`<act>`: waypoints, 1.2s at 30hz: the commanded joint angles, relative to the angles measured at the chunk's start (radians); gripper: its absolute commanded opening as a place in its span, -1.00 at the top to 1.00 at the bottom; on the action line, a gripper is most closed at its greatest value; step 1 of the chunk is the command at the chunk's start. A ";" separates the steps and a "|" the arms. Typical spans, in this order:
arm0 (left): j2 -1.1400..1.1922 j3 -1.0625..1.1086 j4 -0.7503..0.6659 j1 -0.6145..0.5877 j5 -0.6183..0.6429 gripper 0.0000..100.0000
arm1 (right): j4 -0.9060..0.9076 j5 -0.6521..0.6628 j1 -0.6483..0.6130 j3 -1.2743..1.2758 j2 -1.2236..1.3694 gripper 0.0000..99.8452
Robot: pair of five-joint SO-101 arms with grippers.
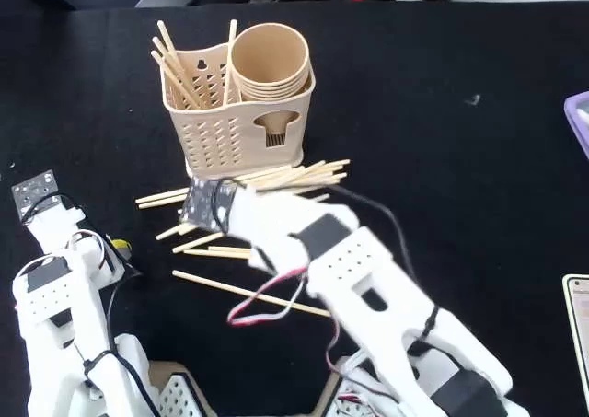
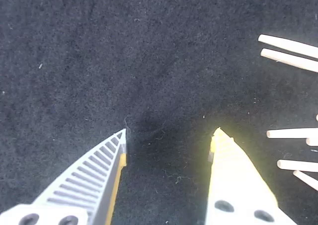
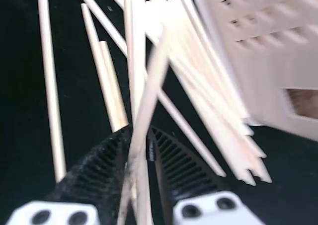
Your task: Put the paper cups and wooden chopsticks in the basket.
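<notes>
The paper cups (image 1: 270,60) sit stacked one inside the other in the right part of the basket (image 1: 235,132). The left part holds a few upright chopsticks (image 1: 179,67) that stick out over the top. The basket stands on the black table (image 1: 442,187), toward its far edge and a bit left of the middle.

Many loose chopsticks (image 1: 294,175) lie flat in a messy pile on the table, right at the front of the basket. Some touch its bottom. One long stick (image 1: 248,293) lies by itself, closer to the near edge.

The right claw (image 1: 207,205) is above this pile, just in front of the basket. In the right wrist view the claw (image 3: 139,135) is closed tight on loose chopsticks (image 3: 149,96) that run between its two black fingers. I cannot tell if it holds one or two.

The left claw (image 1: 120,249) is near the left edge of the table, beside the ends of the pile. In the left wrist view it (image 2: 170,135) is wide open over bare black cloth and holds nothing. A few stick ends (image 2: 288,46) lie next to it.

A red and white wire (image 1: 267,297) hangs from the right arm.
</notes>
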 commanded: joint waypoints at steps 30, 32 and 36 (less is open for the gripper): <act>-0.020 -0.010 -0.006 0.010 0.005 0.46 | -0.410 -0.463 -0.055 -0.638 -0.039 0.98; -0.020 -0.010 -0.006 0.010 0.005 0.46 | -0.535 -0.463 -0.038 -0.631 -0.027 0.98; -0.018 -0.010 -0.006 0.010 0.005 0.46 | -0.749 -0.463 -0.006 -0.634 0.053 0.98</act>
